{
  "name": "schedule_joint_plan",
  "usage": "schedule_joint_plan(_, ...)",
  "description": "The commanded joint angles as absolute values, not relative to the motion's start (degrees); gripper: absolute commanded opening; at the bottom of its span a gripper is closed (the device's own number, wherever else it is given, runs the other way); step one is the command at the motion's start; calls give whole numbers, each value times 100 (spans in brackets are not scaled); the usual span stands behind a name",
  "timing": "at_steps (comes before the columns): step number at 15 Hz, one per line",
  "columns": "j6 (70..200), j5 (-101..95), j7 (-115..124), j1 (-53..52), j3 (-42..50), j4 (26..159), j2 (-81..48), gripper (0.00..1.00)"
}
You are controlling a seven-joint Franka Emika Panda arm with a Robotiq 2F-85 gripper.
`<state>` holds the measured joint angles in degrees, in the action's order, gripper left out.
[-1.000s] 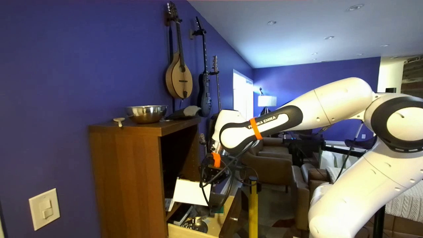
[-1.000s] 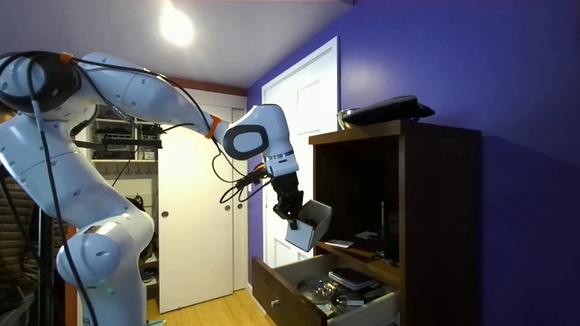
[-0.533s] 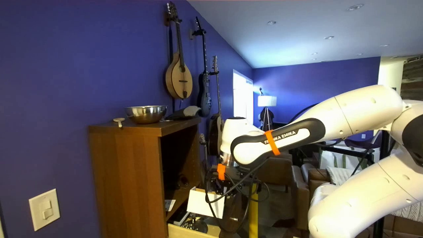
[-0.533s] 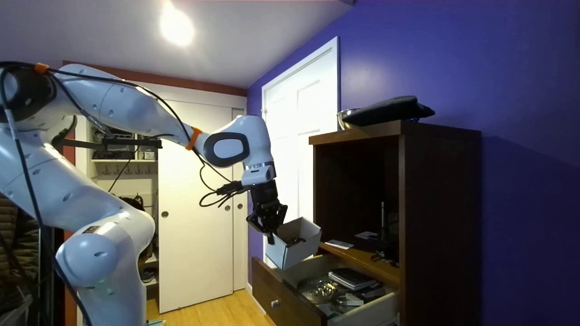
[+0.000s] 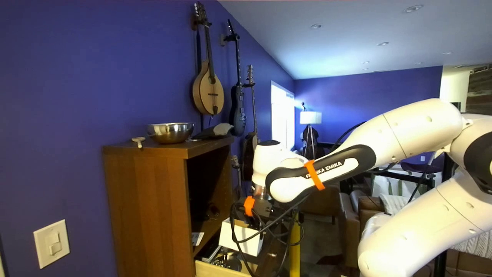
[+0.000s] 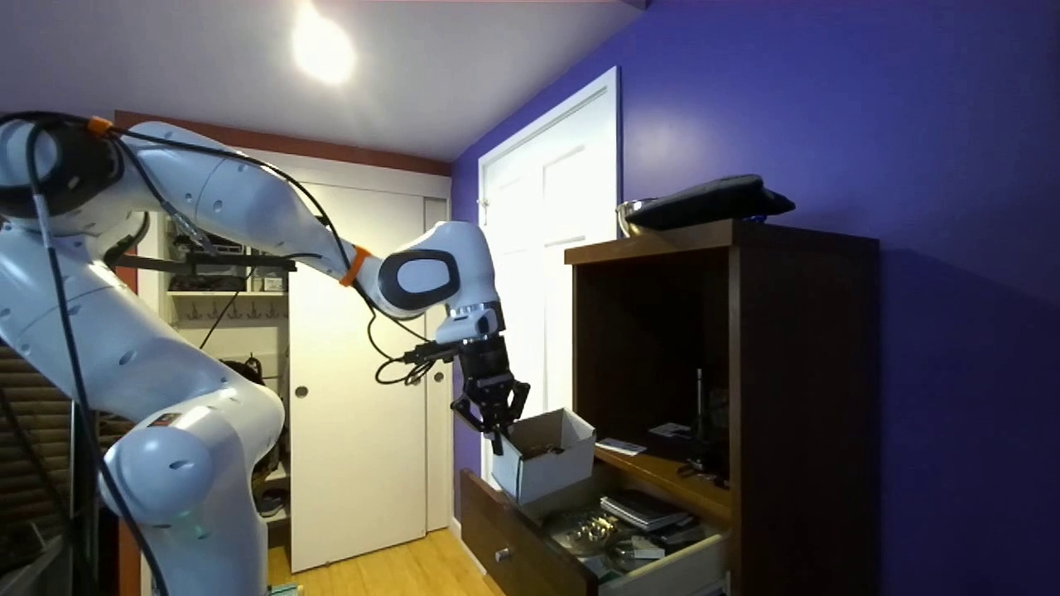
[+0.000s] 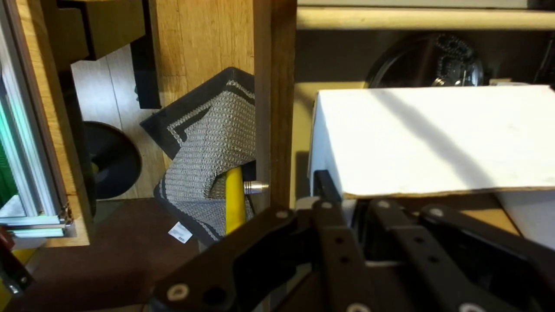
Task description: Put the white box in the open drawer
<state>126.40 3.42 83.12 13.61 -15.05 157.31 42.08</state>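
Observation:
The white box (image 6: 556,476) is open-topped, with small dark things inside. It hangs a little tilted over the open drawer (image 6: 675,573); it also shows in an exterior view (image 5: 240,237) and fills the right of the wrist view (image 7: 433,138). My gripper (image 6: 499,439) is shut on the box's near side wall, pointing down. In the wrist view, my gripper (image 7: 347,195) has one finger (image 7: 326,185) outside that wall; the other fingertip is hidden by the box. The drawer's pale wood side shows in an exterior view (image 5: 217,269). The box's underside is hidden.
The brown cabinet (image 6: 803,372) has an open shelf with papers (image 6: 619,447) just above the drawer. Dark notebooks (image 6: 644,508) and round metal items (image 6: 592,530) lie in the drawer. A yellow post (image 5: 295,246) stands near the drawer front. A steel bowl (image 5: 171,132) sits on top.
My gripper and the white box have moved out from the shelf opening and down over the drawer. The box tilts less. In the last half second it has sunk slightly.

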Motion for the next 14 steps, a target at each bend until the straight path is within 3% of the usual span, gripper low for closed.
schedule_joint_plan(1, 13023, -128, 9068, 1439, -1850, 15314, 3416, 3)
schedule_joint_plan(14, 12023, -957, 9830, 617, -1588, 14031, 1502, 3)
